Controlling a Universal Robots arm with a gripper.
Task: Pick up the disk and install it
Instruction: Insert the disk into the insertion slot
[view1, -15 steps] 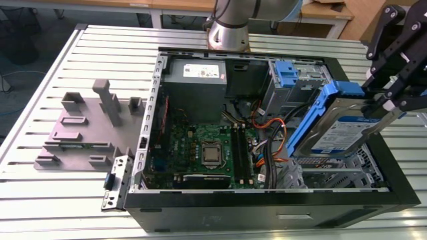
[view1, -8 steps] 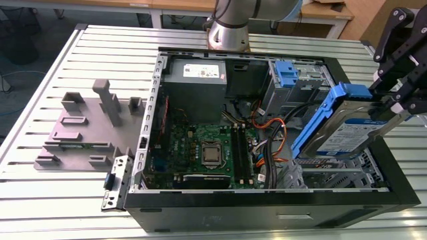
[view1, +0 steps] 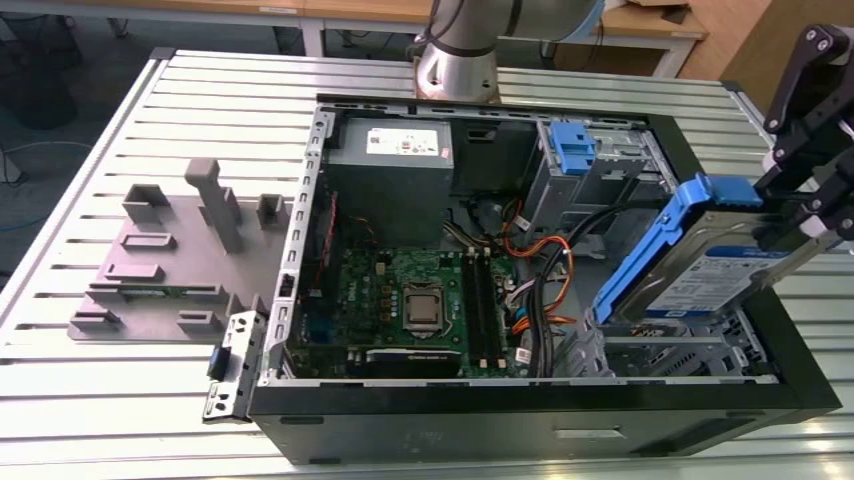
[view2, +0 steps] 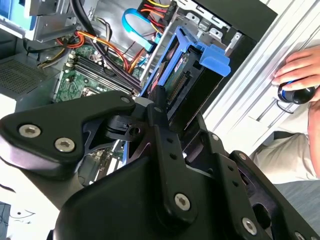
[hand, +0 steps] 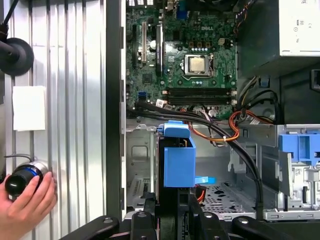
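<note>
The disk (view1: 701, 260), a silver hard drive with blue side rails, hangs steeply tilted above the drive bay (view1: 667, 350) at the exterior view's right front corner of the open computer case (view1: 534, 420). My gripper (view1: 787, 235) is shut on its upper end, one black finger on each flat side. In the second wrist view the disk (view2: 195, 65) sticks out past the gripper (view2: 165, 107) towards the case. In the first wrist view the disk's blue rail (hand: 179, 157) stands edge-on between the fingers (hand: 145, 212), over the perforated bay floor.
Inside the case lie the motherboard (view1: 400, 290), a grey power supply box (view1: 390, 165), an upright blue latch piece (view1: 570, 145) and loose orange and black cables (view1: 541, 260). A grey fixture (view1: 174, 250) sits on the slatted table. A person's hand (hand: 25, 200) holds a black knob beside the case.
</note>
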